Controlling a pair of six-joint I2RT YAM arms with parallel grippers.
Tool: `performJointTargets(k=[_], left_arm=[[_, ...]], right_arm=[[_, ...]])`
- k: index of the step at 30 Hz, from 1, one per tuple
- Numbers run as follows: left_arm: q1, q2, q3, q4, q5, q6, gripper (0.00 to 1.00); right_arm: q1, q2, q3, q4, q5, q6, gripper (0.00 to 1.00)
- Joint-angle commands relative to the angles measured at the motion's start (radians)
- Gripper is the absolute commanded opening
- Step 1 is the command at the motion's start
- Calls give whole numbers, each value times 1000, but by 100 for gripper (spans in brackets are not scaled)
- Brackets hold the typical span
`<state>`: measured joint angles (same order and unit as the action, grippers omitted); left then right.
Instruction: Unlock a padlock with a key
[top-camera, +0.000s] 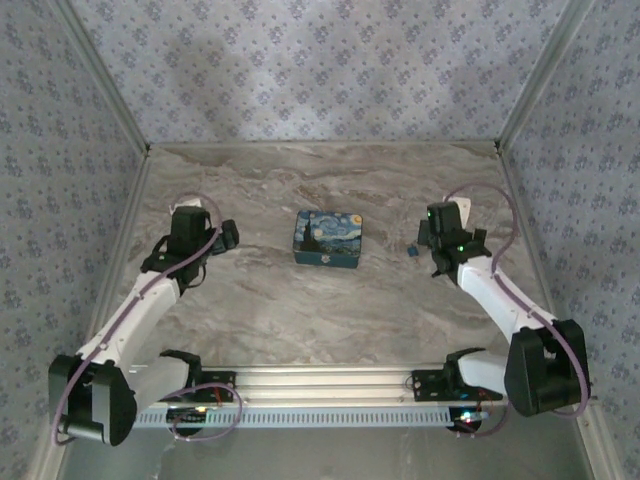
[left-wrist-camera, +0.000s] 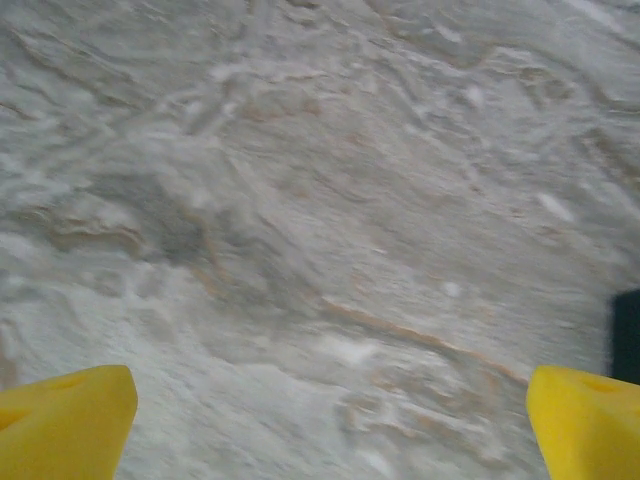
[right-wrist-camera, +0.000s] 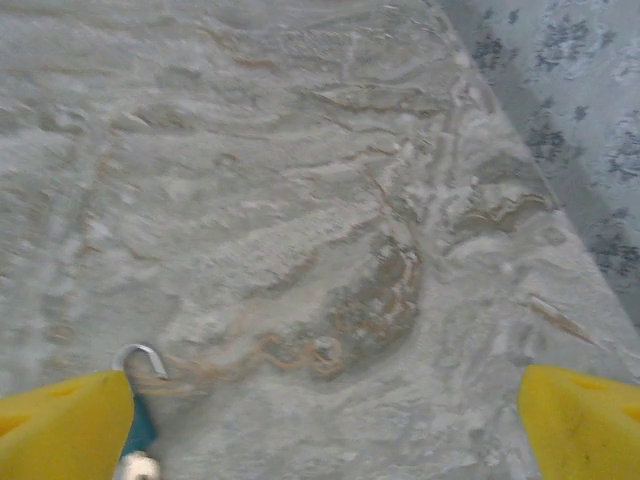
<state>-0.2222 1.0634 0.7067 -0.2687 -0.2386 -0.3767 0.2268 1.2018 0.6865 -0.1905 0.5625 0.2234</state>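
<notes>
The padlock is a tiny teal-blue body with a silver shackle, lying on the marble table beside my right gripper's left fingertip. A pale bit shows at its near end; I cannot tell whether it is the key. In the top view the padlock is a dark speck just left of my right gripper. My right gripper is open, with bare table between its yellow fingers. My left gripper is also open over bare marble, standing left of the box in the top view.
A blue night-sky-painted box sits in the middle of the table, between the two arms; its dark edge shows at the right of the left wrist view. Patterned walls close in the table on three sides.
</notes>
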Motion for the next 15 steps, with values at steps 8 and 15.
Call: performJointTargets(k=[8,15], left_arm=[[183,110,-174,387,-74,195,100],[220,241,-256,680,-25,226,100]], right_arm=[[-49,57,-217,542,74,-119,100],[-59,153,-317,883,-46,-221,100]])
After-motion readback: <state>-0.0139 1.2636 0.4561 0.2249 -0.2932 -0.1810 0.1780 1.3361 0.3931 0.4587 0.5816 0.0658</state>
